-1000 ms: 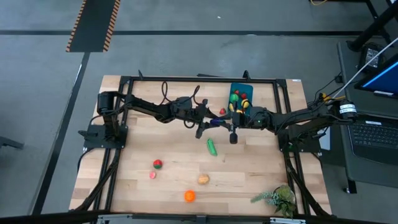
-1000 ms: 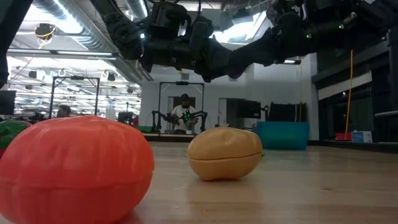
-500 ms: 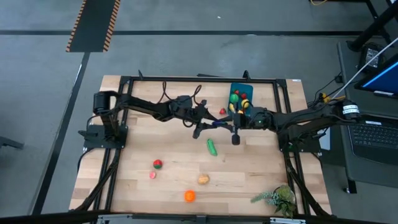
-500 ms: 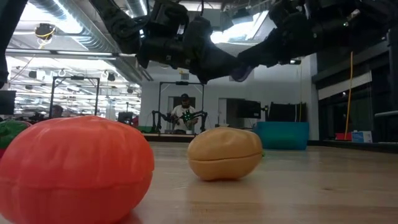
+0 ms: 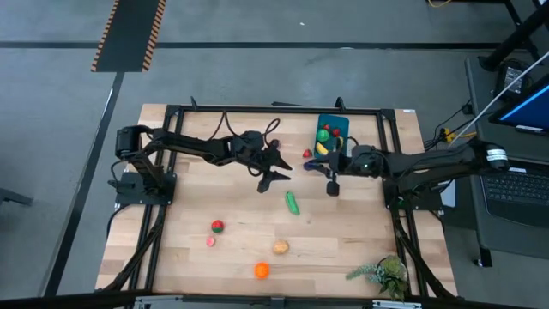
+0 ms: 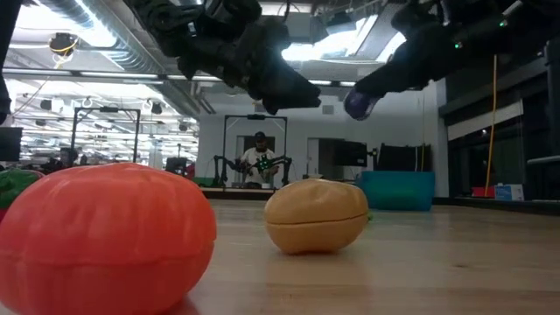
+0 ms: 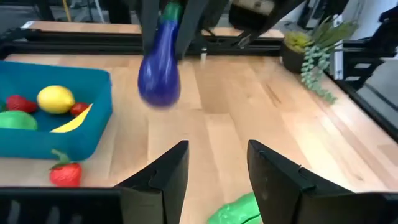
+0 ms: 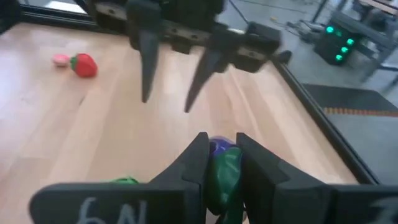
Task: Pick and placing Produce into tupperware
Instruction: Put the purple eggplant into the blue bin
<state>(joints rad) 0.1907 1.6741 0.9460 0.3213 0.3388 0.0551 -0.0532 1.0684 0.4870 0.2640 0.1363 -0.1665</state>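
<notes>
From above, I see my right gripper (image 5: 331,184) just beside the blue tupperware (image 5: 330,125), nearer it than the left gripper (image 5: 273,174).

Low view: the purple eggplant (image 6: 359,104) hangs lengthwise from the right jaws, held high.

Left wrist: my left fingers (image 7: 166,174) stand apart, empty.

Right wrist: jaws clamp the eggplant's green stem end.

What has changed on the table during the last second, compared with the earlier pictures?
The two arms drew apart. The left gripper backed away, its fingers open and empty. The right gripper moved right, toward the tupperware, holding the purple eggplant. The cucumber and the other produce on the table stayed in place.
</notes>
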